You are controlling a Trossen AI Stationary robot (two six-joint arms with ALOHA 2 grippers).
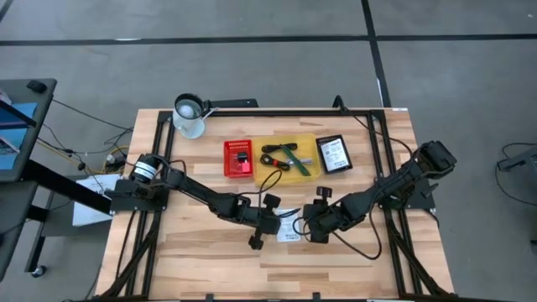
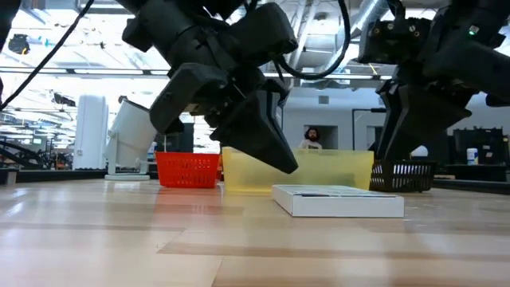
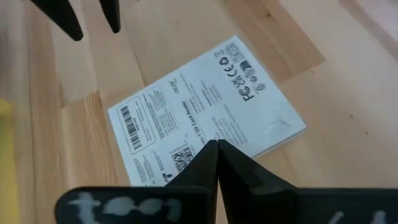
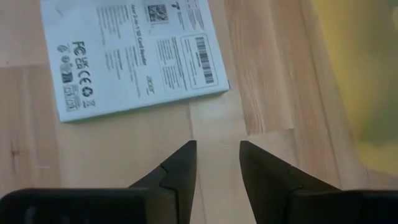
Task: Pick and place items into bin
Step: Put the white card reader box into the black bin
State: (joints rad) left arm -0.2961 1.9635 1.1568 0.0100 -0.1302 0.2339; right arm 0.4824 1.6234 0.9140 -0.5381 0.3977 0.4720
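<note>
On the near part of the wooden worktop (image 1: 210, 252) lies the flat white printed packet (image 1: 288, 225), between the two claws. The left claw (image 3: 217, 152) is clenched, its two fingers pressed together with nothing between them, and it hangs just over the left edge of the packet; whether the tips touch the packet I cannot tell. The right claw (image 4: 217, 163) is released, with a gap between its fingers, and it points at bare wood just beside the packet. Farther back stands the yellow bin (image 1: 309, 172), and in it lie the coiled black cable (image 1: 273, 156) with a red bit and the slim green stick (image 1: 294, 158). To the left of this bin is a red basket (image 1: 238, 159), to the right a black tray (image 1: 333, 154). At the far left corner stands a white mug (image 1: 190, 117).
</note>
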